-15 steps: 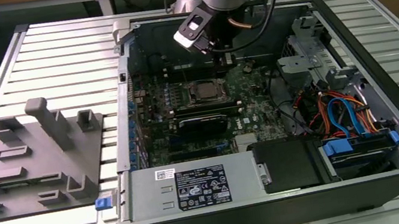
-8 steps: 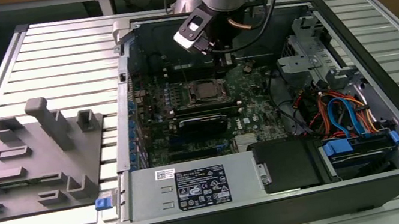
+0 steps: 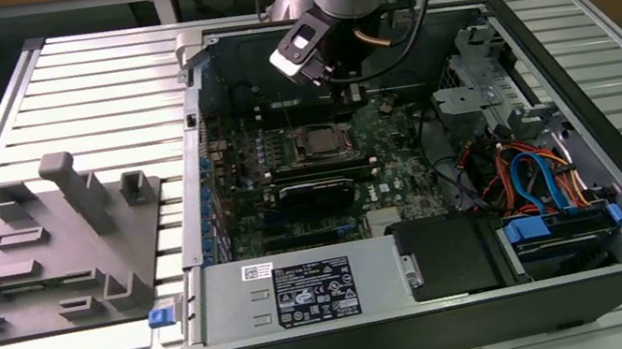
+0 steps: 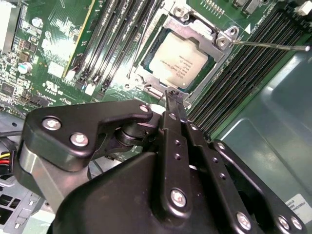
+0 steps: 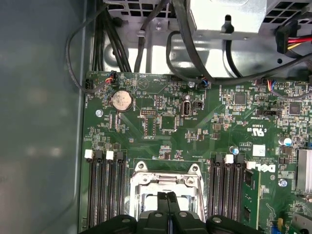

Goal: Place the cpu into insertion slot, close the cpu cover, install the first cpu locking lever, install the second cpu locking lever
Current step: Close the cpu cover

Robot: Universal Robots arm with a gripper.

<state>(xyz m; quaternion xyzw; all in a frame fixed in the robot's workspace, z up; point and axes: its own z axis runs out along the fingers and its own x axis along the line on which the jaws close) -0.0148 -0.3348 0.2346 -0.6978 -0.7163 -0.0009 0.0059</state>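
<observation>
Gripper [image 4: 171,95] [image 5: 168,199]: in both wrist views we see its two black fingers pressed together into one thin tip with nothing caught between them. The tip sits over the near edge of the insertion slot [image 4: 211,61], and we cannot tell whether it touches metal.
Cpu [image 4: 181,58]: a flat square chip with a dull, pale silver top and faint print, lying level inside the insertion slot.
Cpu cover [image 4: 199,27]: a thin grey metal frame, down flat over the insertion slot, so the chip's top shows through its square cut-out. A screw head marks one corner.
Locking lever [image 4: 269,45]: a slim bright rod that leaves the insertion slot at that screwed corner and reaches out across the memory slots [image 4: 243,68]. We cannot tell whether it is latched.
Memory slots: long narrow black channels on both sides of the insertion slot.
Circuit board [image 5: 161,126]: green, carrying the insertion slot. A round coin cell [image 5: 121,100] lies on it well apart from the insertion slot.
Computer case [image 3: 463,324]: open-sided, enclosing the insertion slot.
Grey fixture tray [image 3: 60,264]: outside the case, well apart from the insertion slot, toward the exterior view's left.
</observation>
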